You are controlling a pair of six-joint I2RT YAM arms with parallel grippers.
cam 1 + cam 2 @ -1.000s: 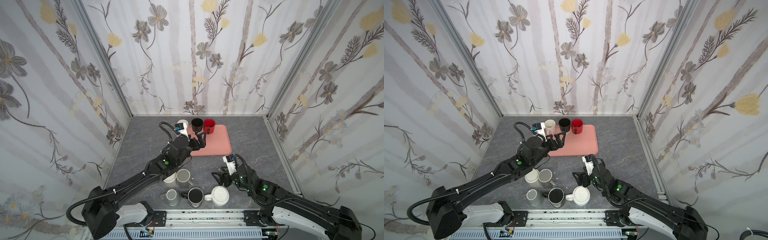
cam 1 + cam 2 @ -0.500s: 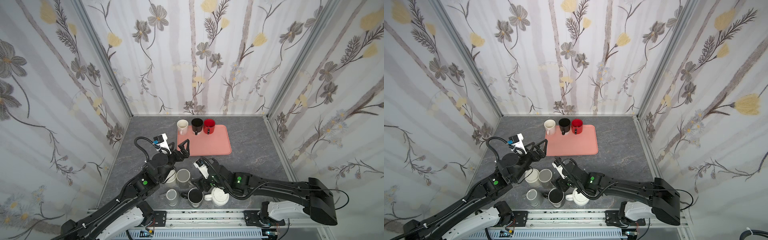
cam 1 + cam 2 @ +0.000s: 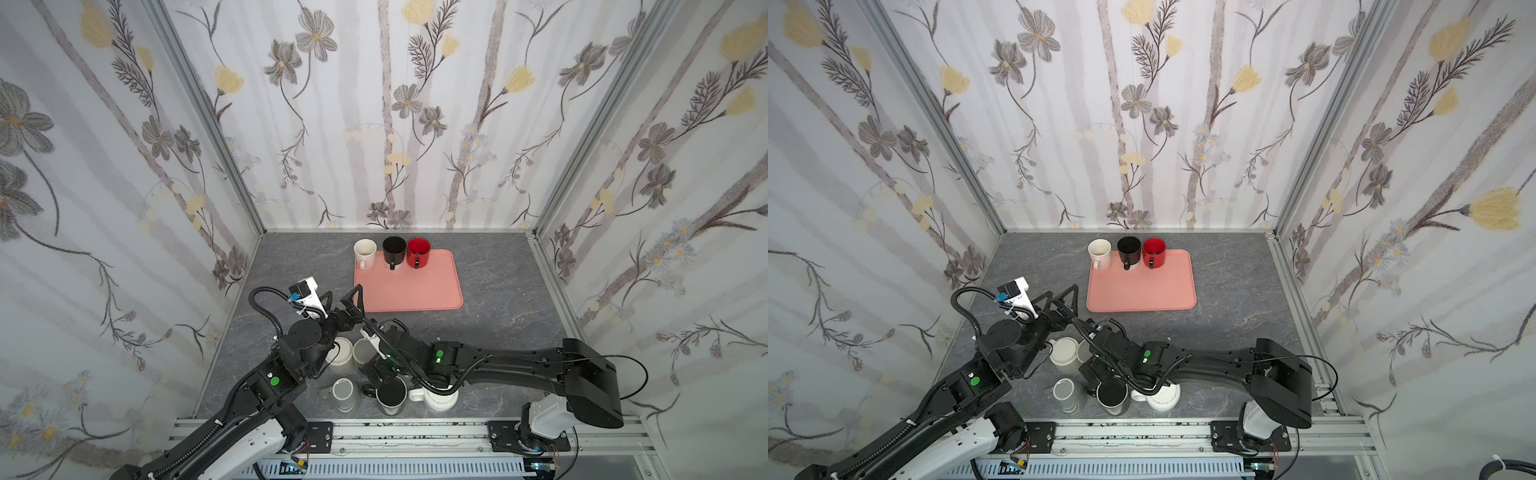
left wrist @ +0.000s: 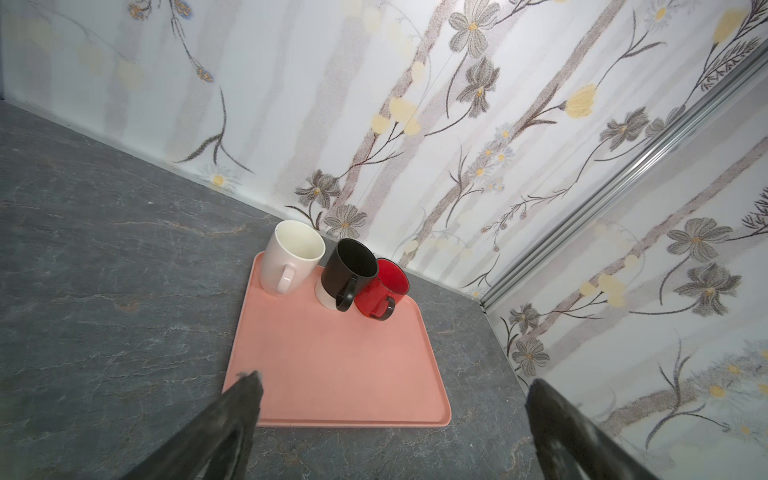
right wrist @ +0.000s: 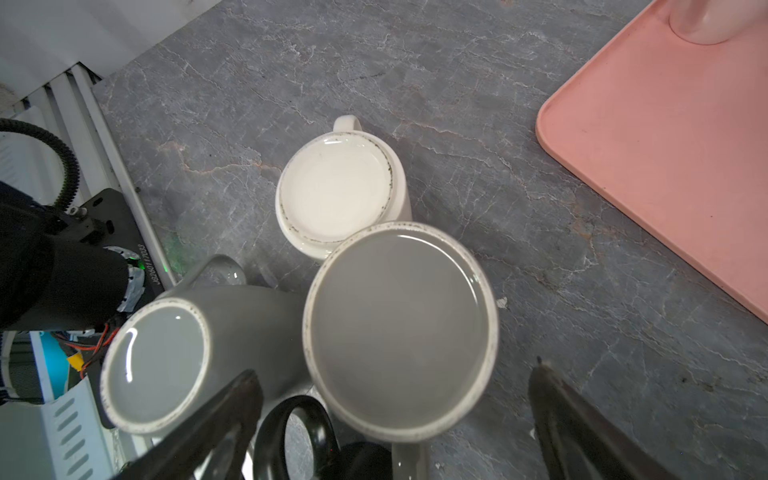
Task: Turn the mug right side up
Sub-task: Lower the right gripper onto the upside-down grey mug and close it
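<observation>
1. Our right gripper [image 5: 395, 372] hangs wide open and empty over the base-up gray mug [image 5: 401, 332] in the front cluster; a skewed close could topple the white mug [image 5: 336, 191] beside it.
2. Our left gripper [image 4: 392, 381], likewise open and empty, sits near the right arm [image 3: 498, 361]; they could clash.

Top views: set high above the front rail [image 3: 415, 436], side by side, facing down and toward the back wall [image 3: 374, 124]; far enough back to take in the whole table [image 3: 498, 332].
Left wrist view: low over the table, facing the pink tray [image 4: 332, 374] and a back corner.
Right wrist view: very near, looking straight down on the grey mug [image 5: 399, 328].
Shared: the pink tray shows in all four views.
</observation>
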